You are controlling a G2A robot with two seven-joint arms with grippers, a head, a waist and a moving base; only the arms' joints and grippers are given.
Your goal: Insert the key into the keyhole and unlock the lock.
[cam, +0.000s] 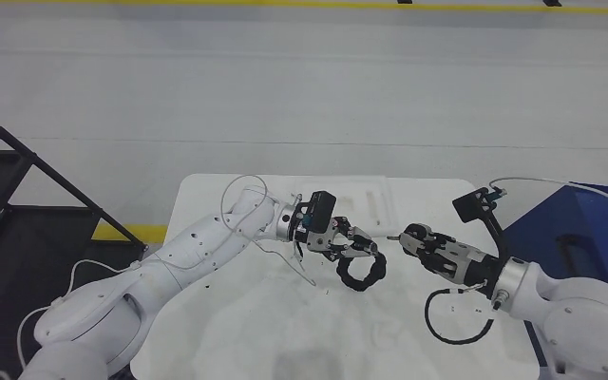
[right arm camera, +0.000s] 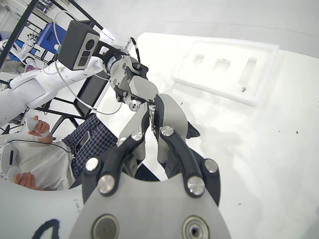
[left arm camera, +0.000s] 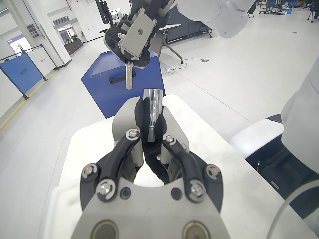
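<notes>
The left gripper [left arm camera: 149, 115] has its jaws closed tight on the lock [left arm camera: 154, 108], a smooth chrome cylinder with a mirror finish. It is clamped between the black rubbery pads [left arm camera: 162, 125] of the pale metal fingers and stands out past their tips. A black sheathed cable [cam: 364, 274] runs from the lock and hangs as a loop below the gripper, just above the white surface [cam: 285, 313].

In the right wrist view the lock's round end faces the camera, with the keyhole [right arm camera: 134, 105] a small dark slot in the bright disc.

Just beyond the lock's end is the key [left arm camera: 128, 75], a flat silver blade with a narrow groove. Its tip is near the cylinder's end but apart from it, a gap showing between them, so the key is not in the keyhole. The right gripper [left arm camera: 132, 50] holds it with the jaws shut on the key's head, which is pinched between textured black pads, and the blade sticks out towards the lock. Both grippers are raised above the middle of the surface, tips facing each other.

Farther back on the surface lies a white foam tray [right arm camera: 185, 70], rectangular with a raised rim and three squared recesses.
</notes>
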